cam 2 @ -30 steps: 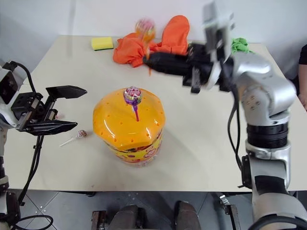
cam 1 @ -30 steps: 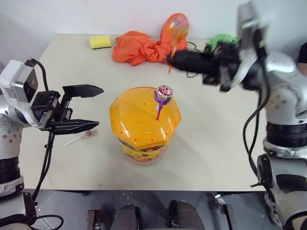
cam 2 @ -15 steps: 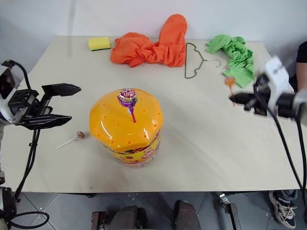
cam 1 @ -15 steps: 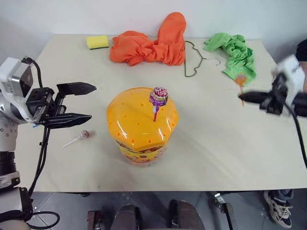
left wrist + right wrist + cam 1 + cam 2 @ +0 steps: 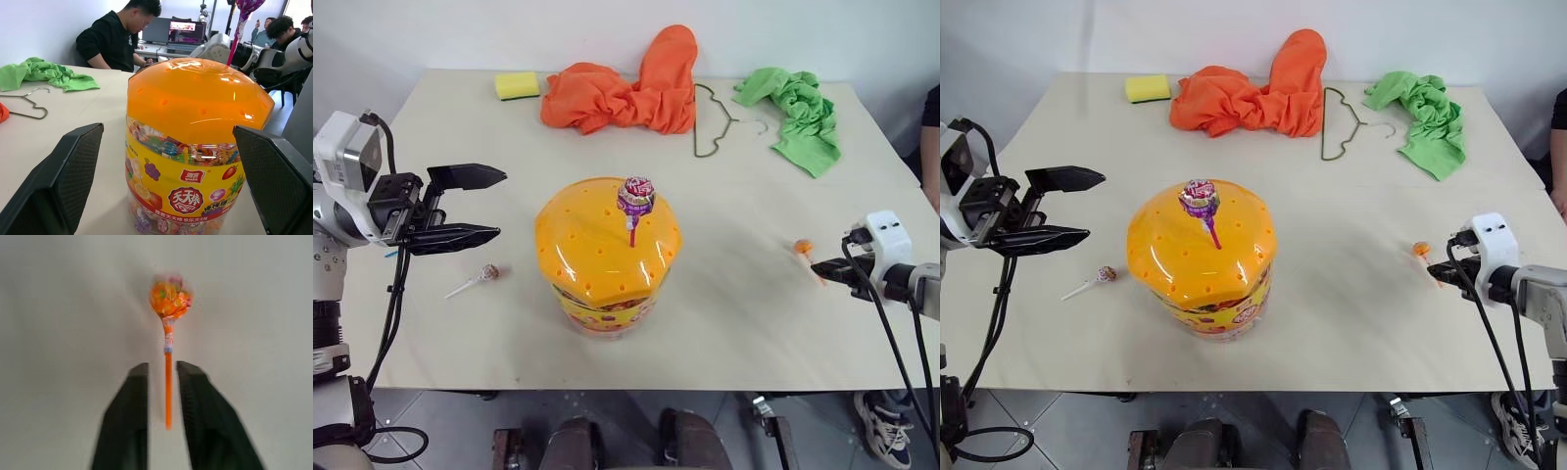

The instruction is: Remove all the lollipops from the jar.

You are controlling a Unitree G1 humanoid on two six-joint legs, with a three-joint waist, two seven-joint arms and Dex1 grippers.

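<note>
Orange lollipop (image 5: 802, 247) now tabled, three lollipops, one jar (image 5: 607, 253)

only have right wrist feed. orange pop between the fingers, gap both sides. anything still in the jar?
Observer: One purple-wrapped lollipop stands in a hole on top of the jar.
Operator: other pops out already?
Observer: Another lollipop lies on the table left of the jar.
Operator: where's my orange one relative to the jar?
Observer: The orange lollipop is far to the jar's right, near the table's right edge, at the right gripper.
Operator: left arm?
Observer: The left gripper hovers open left of the jar, pointing at it, holding nothing.
</note>
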